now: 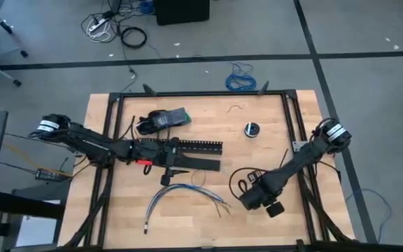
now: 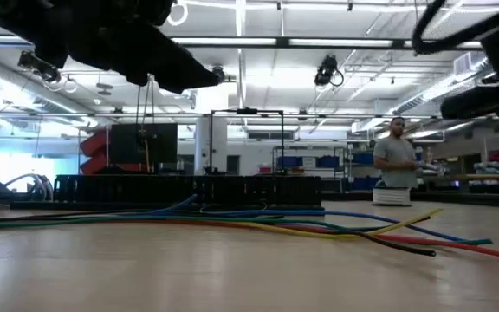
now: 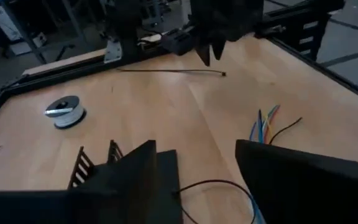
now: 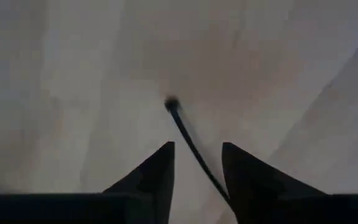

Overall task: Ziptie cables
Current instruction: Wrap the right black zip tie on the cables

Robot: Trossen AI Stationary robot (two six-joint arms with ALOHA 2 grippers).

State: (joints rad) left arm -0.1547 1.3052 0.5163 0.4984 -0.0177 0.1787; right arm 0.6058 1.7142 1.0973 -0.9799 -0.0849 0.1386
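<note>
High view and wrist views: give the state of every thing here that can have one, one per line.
Cables: loose on the table, untied, ends splayed.
Ziptie: lying flat, unlooped, running between the right gripper's fingers.
Right gripper: open, low over the ziptie.
Left gripper: open, empty, beside the slotted channel.
Wire spool: resting alone, apart from the cables.

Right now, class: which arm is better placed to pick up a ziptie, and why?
Probably the right. The right gripper is open, with a ziptie lying between its fingers. The left gripper sits by the slotted channel, above the cables.
</note>
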